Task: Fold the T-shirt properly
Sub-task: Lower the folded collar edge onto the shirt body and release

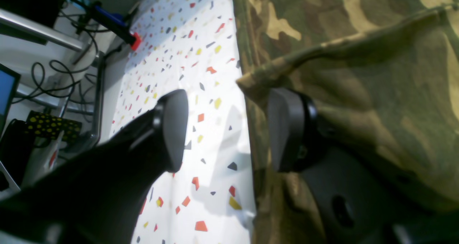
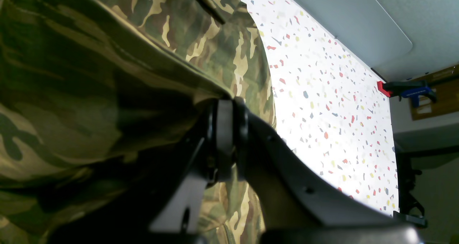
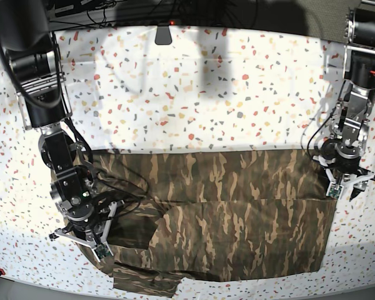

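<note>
Left tool [image 1: 226, 129] spread beside the T-shirt [image 3: 237, 212]; right tool [image 2: 226, 129] pinching its cloth; no legible writing.

Black jointed arms [image 3: 56, 169] (cables trailing), dark rounded pincer pads [image 1: 283, 129].

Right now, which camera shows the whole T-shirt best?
The base view: the T-shirt lies spread across the table, most of its edges visible. The left wrist view shows only one edge beside the open left gripper; the right wrist view, only close-up folds.
</note>
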